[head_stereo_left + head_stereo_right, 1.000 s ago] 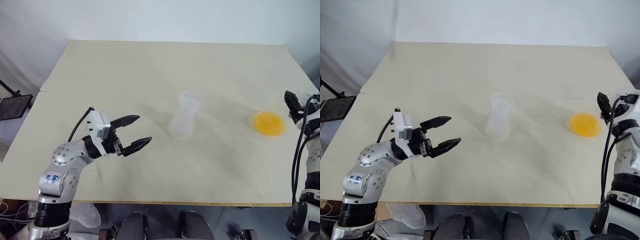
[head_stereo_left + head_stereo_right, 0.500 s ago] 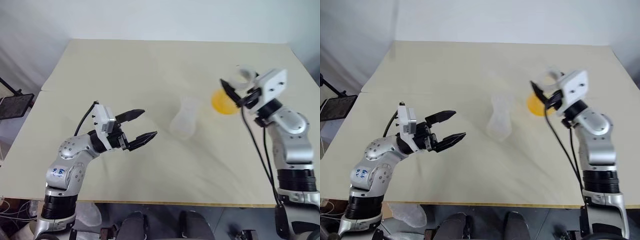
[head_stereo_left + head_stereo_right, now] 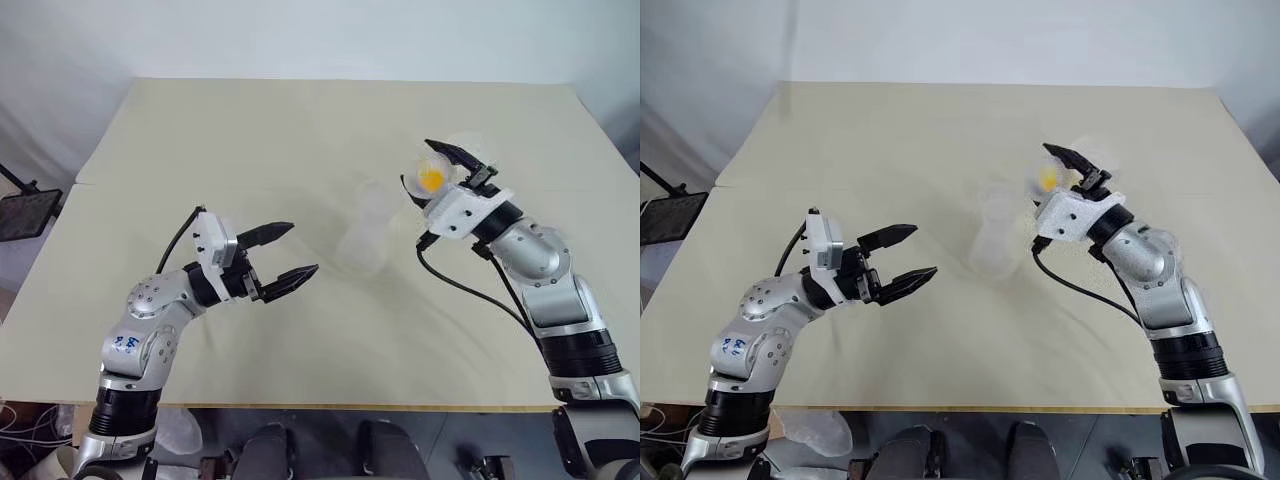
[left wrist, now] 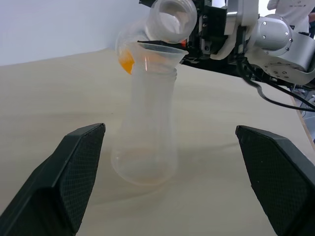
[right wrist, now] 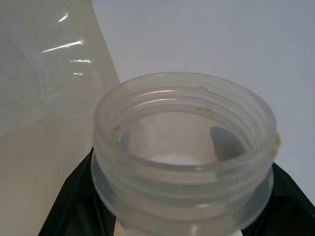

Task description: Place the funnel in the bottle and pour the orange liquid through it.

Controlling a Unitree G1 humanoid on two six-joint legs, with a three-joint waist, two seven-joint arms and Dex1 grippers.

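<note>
The see-through bottle [image 4: 145, 132] stands upright mid-table with the funnel [image 4: 161, 49] seated in its neck; it is also faint in the head view [image 3: 365, 238]. My right gripper [image 3: 447, 165] is shut on a clear wide-mouthed container [image 4: 170, 17], tipped sideways with its mouth just above the funnel. The orange liquid [image 3: 432, 179] pools in the container's lowered side [image 4: 126, 60]. The container's threaded mouth [image 5: 184, 147] sits between the right fingers. My left gripper [image 3: 302, 248] hovers open to the left of the bottle, its fingers [image 4: 74, 172] apart on either side of it, not touching.
The beige table [image 3: 250, 130] stretches wide behind and to both sides of the bottle. A black stand [image 3: 22, 212] sits beyond the table's left edge. The near table edge runs just below both arms.
My right arm swung in from the table's right edge, carrying the container of orange liquid, and rolled it over above the funnel. The left gripper has stayed where it was, open.
</note>
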